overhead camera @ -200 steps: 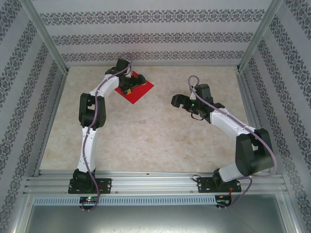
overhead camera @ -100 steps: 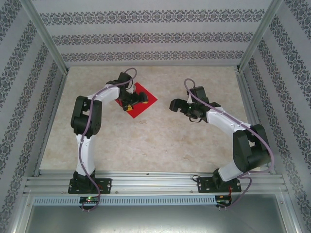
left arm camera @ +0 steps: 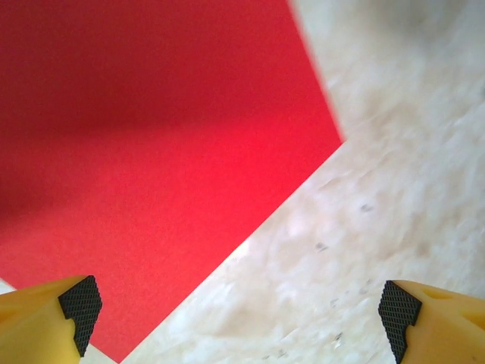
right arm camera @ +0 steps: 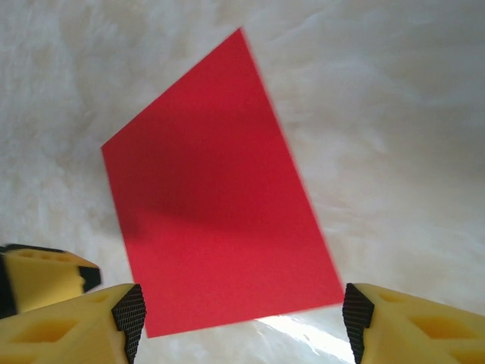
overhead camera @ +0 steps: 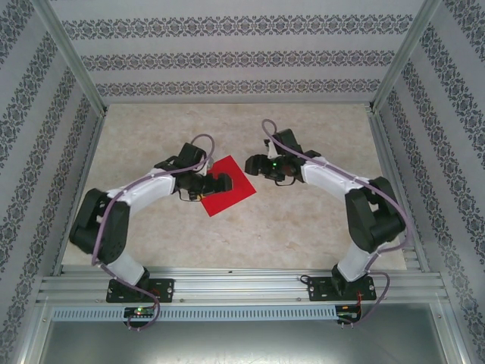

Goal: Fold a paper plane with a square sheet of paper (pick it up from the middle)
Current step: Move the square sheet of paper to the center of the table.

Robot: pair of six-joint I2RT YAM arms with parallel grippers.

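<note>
1. The left hand (left arm camera: pixel 239 309) is open wide. Its two yellow fingers are far apart at the bottom corners of the left wrist view, and nothing is between the black pads (left arm camera: pixel 79 302).
2. The left pad is above the near corner of the square sheet of paper (left arm camera: pixel 151 152); the right pad is above bare bench (left arm camera: pixel 394 189). I cannot tell if the pad touches the paper.
3. The right hand (right arm camera: pixel 241 318) is open too, its jaws spread wide and holding nothing. In the right wrist view the sheet lies just in front of the fingers, with one edge running between the two pads.
4. In the top view, the left hand (overhead camera: pixel 212 184) is over the left part of the sheet (overhead camera: pixel 233 188). The right hand (overhead camera: pixel 252 165) is just beside the sheet's upper right edge.
5. The sheet is flat and unfolded. It lies on the marbled beige bench a little left of the middle, turned so that one corner points toward the arm bases.
6. The two arms bend inward from their bases at the near edge, so both hands are close together at the sheet.
7. Patterned walls (overhead camera: pixel 242 61) stand around the bench on three sides.
</note>
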